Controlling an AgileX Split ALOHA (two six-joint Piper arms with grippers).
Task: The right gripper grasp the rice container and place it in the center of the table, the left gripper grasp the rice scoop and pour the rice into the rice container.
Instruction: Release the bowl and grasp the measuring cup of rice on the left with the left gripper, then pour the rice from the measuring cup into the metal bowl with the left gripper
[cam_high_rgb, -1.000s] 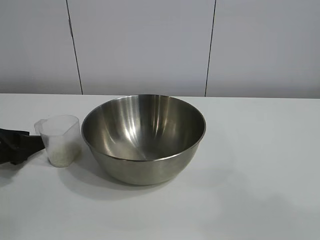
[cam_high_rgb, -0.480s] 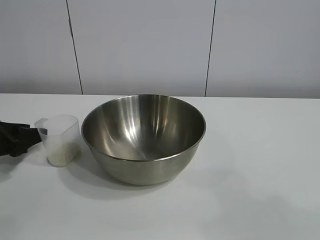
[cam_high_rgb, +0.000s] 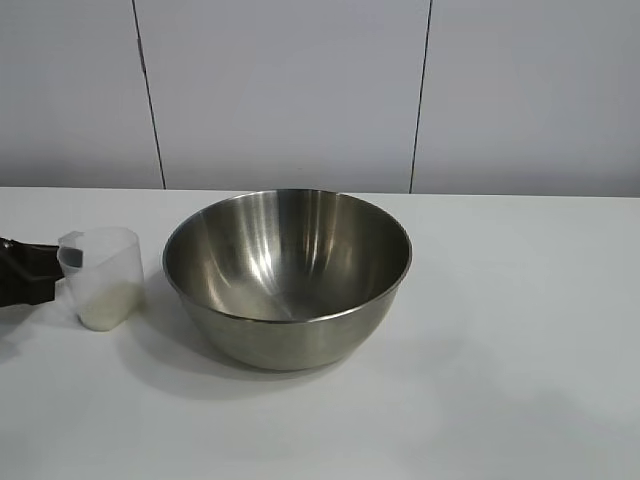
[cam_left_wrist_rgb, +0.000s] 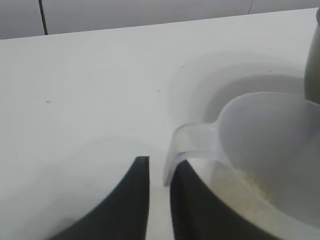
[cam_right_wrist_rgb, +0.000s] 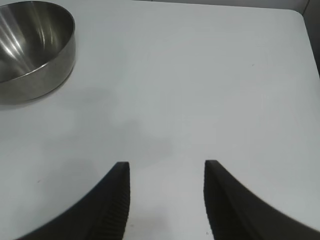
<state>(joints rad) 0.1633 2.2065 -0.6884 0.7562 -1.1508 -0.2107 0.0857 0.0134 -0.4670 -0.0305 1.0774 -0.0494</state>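
Lead: Status, far left first?

Tech: left gripper (cam_high_rgb: 48, 268) reaches in low from the table edge, fingers pressed together on the tab handle (cam_left_wrist_rgb: 174, 147) of the rice scoop (cam_high_rgb: 102, 280). Wrist view shows the tab down in the slit btw the two fingers, so it's a pinch, not an empty close.

Lead: Why the tab and not the body?

Tech: Prob. to keep the mouth clear for the pour, and the tapered wall would slip. Scoop is held tilted, but the rice (cam_high_rgb: 106, 303) sits at the bottom w/ none spilled.

Lead: Next thing over?

Tech: rice container (cam_high_rgb: 288, 280), just beside the scoop, small gap, not touching. It sits approx. mid-table, upright and empty inside. That reads as the placing step done; being this close, the scoop needs only a short lift and tip over the rim.

Lead: And the right?

Tech: right gripper (cam_right_wrist_rgb: 166, 165) is out of the exterior view. Its own cam shows fingers spread w/ nothing btw them, over bare table, container well apart from it. Looks parked clear so it won't crowd the pour.
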